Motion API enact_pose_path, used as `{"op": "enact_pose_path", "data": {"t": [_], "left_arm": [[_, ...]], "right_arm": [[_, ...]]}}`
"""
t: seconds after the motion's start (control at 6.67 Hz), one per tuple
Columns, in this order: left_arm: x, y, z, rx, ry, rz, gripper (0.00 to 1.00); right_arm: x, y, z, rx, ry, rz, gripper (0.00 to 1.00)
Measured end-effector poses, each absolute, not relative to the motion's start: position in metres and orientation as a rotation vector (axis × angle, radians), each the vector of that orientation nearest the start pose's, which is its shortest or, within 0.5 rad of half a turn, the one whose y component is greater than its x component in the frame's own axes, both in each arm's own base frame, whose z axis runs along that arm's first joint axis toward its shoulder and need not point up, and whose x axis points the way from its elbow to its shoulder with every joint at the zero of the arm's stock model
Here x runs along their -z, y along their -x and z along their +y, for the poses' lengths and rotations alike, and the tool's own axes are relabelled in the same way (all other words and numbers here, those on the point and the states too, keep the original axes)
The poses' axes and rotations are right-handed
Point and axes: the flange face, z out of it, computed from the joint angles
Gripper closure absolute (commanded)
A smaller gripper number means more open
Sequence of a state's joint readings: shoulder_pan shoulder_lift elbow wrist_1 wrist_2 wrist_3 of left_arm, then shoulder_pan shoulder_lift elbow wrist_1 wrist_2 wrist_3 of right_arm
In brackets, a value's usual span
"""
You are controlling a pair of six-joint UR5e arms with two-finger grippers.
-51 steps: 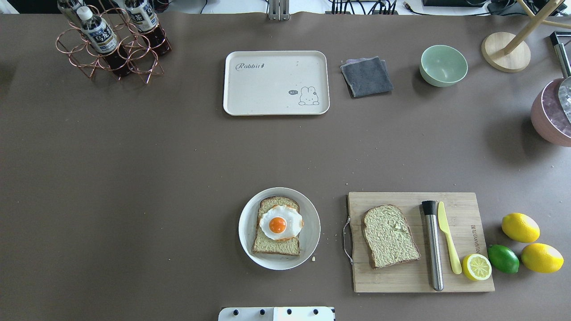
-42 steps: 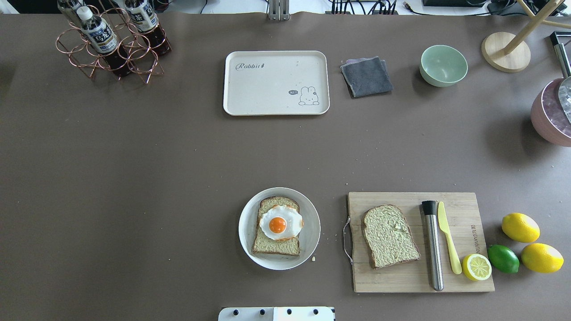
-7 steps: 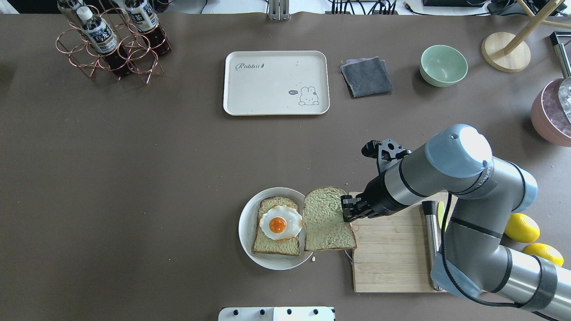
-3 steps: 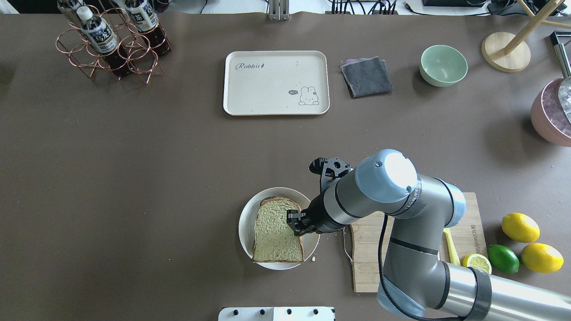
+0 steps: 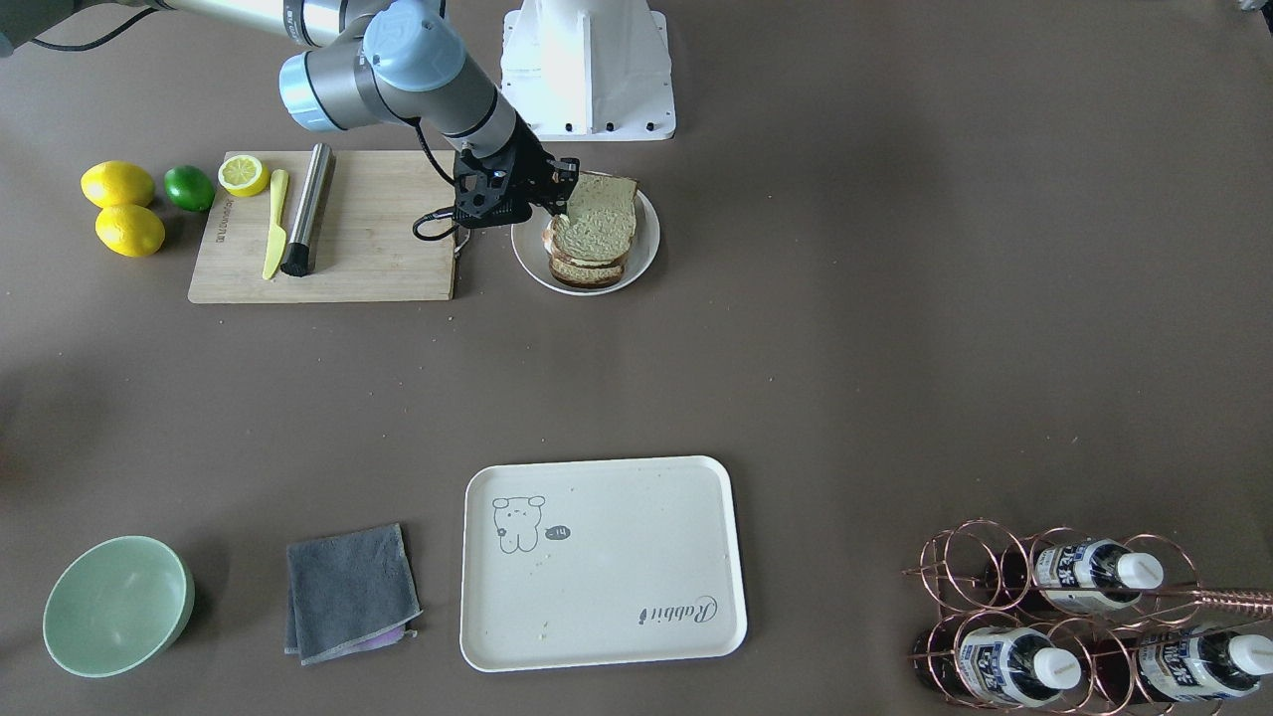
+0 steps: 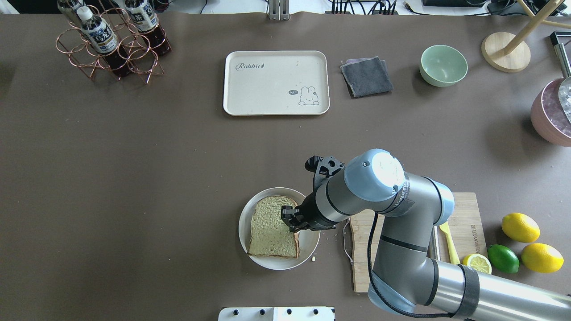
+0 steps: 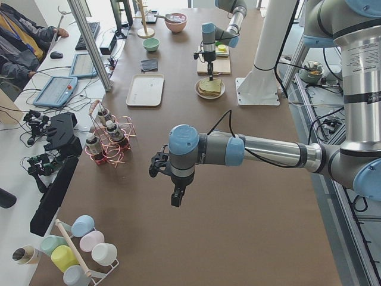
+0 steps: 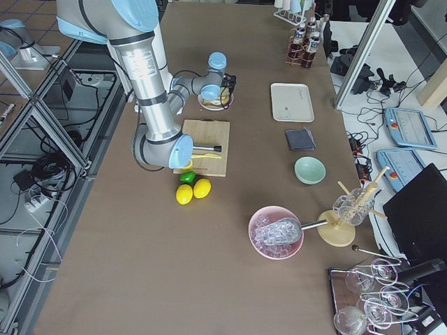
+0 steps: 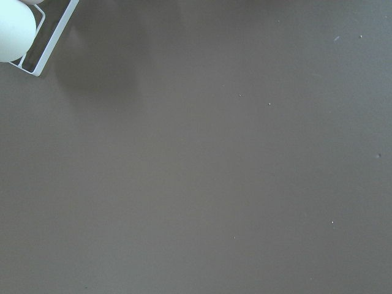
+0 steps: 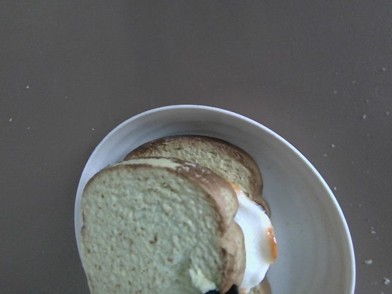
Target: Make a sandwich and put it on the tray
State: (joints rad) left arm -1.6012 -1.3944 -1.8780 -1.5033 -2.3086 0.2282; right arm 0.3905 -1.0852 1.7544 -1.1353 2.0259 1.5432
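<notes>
The sandwich [image 6: 271,228] lies on a round white plate [image 6: 308,243]: a bread slice covers the egg and the lower slice. In the right wrist view the top slice [image 10: 153,239] sits over the white egg [image 10: 254,236] and the lower slice [image 10: 205,156]. My right gripper [image 6: 290,218] is shut on the top slice's right edge; it also shows in the front view [image 5: 557,194]. The cream tray [image 6: 276,83] lies bare at the far middle. My left gripper [image 7: 175,196] hangs over bare table far to the left; I cannot tell if it is open.
A wooden cutting board [image 6: 464,209] with a yellow knife [image 6: 448,245] and a half lemon [image 6: 476,264] lies right of the plate. Lemons and a lime [image 6: 503,258] lie beyond it. A grey cloth [image 6: 366,76], green bowl [image 6: 443,65] and bottle rack [image 6: 111,40] stand at the back.
My right arm came in, lifted the bread slice off the cutting board and carried it left over the plate. The slice now covers the egg.
</notes>
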Motion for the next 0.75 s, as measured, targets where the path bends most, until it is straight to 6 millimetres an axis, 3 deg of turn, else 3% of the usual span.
{"op": "enact_pose_path", "data": {"t": [0.15, 0.3, 0.45, 0.75], "left_arm": [[-0.597, 0.079, -0.416, -0.212, -0.155, 0.725, 0.03], [-0.597, 0.079, -0.417, -0.211, -0.155, 0.725, 0.03], [-0.597, 0.078, -0.417, -0.210, -0.153, 0.726, 0.03], [-0.592, 0.060, -0.421, -0.148, -0.122, 0.766, 0.03]], "right_arm": [[-0.248, 0.549, -0.323, -0.073, 0.175, -1.140, 0.49], [-0.248, 0.550, -0.322, -0.071, 0.176, -1.140, 0.46], [-0.248, 0.551, -0.321, -0.068, 0.176, -1.141, 0.01], [-0.244, 0.548, -0.321, -0.069, 0.172, -1.149, 0.00]]}}
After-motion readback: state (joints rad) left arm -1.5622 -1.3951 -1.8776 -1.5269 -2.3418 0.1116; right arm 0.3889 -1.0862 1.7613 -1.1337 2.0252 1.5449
